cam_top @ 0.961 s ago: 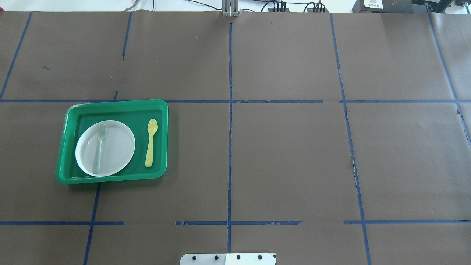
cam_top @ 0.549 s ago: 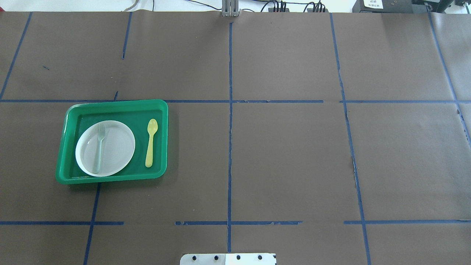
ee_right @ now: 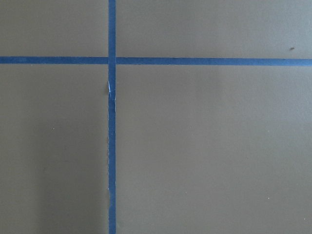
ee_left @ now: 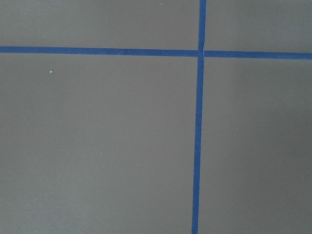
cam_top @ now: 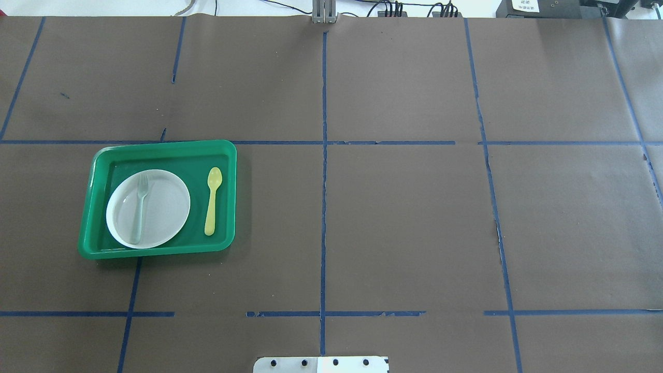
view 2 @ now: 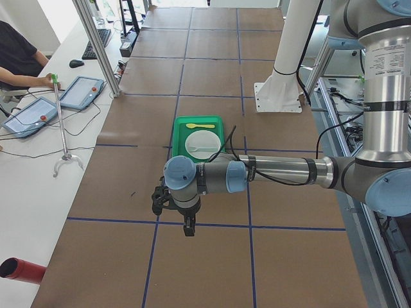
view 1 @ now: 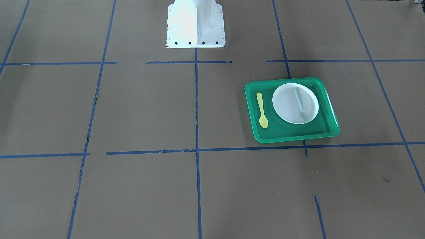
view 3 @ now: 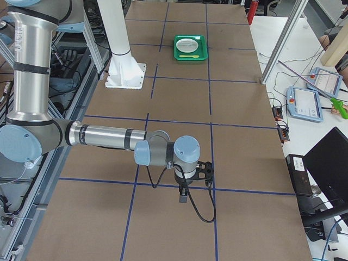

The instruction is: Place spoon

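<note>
The yellow spoon (cam_top: 212, 202) lies flat in the right part of a green tray (cam_top: 166, 145), beside a white plate (cam_top: 166, 207), bowl pointing away from the robot. It also shows in the front view (view 1: 262, 110) and small in both side views (view 2: 200, 126) (view 3: 188, 56). My left gripper (view 2: 188, 228) hangs over bare table well short of the tray, seen only from the left end. My right gripper (view 3: 183, 196) hangs far from the tray, seen only from the right end. I cannot tell whether either is open or shut. Both wrist views show only brown paper and blue tape.
A pale grey-green fork (cam_top: 140, 207) lies on the plate. The table is covered in brown paper with blue tape lines (cam_top: 323, 207). The robot's white base (view 1: 196, 23) stands at the near edge. Operators' tablets (view 2: 80, 92) sit on a side desk.
</note>
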Motion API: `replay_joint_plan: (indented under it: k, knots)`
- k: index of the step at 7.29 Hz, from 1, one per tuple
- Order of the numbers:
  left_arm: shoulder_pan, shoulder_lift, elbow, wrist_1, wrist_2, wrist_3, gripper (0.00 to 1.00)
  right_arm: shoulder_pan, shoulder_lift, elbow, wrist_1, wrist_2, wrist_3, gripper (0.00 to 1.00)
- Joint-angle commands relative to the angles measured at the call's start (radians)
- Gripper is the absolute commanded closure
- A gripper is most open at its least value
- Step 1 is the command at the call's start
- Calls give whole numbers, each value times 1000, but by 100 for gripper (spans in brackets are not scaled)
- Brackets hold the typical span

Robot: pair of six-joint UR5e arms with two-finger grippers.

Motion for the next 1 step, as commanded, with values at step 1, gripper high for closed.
replay_joint_plan:
  k: [1]
  knots:
    - [0, 0, -3, 0, 0, 1, 0, 0, 0, 0, 0, 0, 0, 0]
